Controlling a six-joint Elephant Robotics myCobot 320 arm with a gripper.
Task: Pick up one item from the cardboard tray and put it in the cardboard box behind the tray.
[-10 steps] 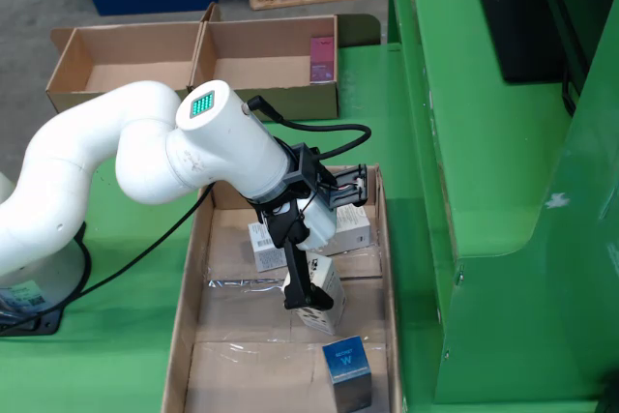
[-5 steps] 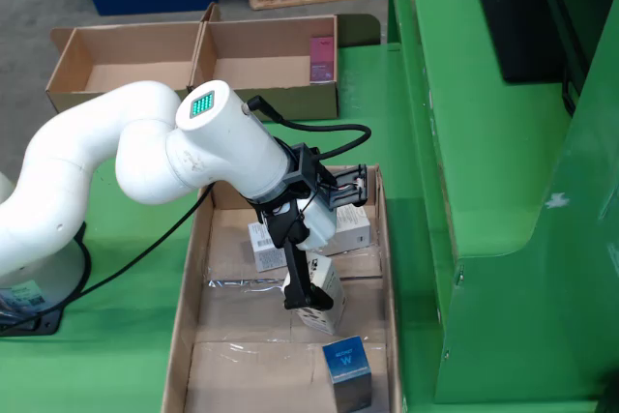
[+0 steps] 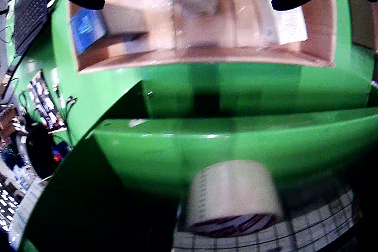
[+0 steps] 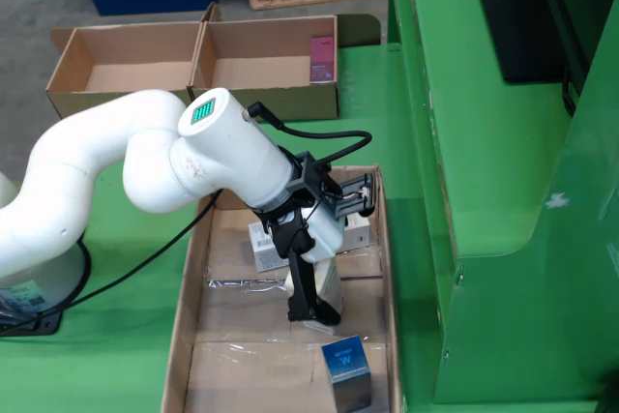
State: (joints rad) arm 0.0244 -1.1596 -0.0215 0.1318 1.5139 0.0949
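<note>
One second ago the gripper (image 4: pixel 311 309) stood higher — now it is lower over the white box (image 4: pixel 324 282) in the cardboard tray (image 4: pixel 186 336). Its jaws look spread and hold nothing yet — the grasp seems close.

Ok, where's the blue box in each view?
View from the side: the blue box sits at bottom centre, at the tray's near end.
View that rides on the gripper: the blue box is at upper left, blurred, inside the tray.
Shared landmark: the tray, whose cardboard wall shows in both views.
</note>
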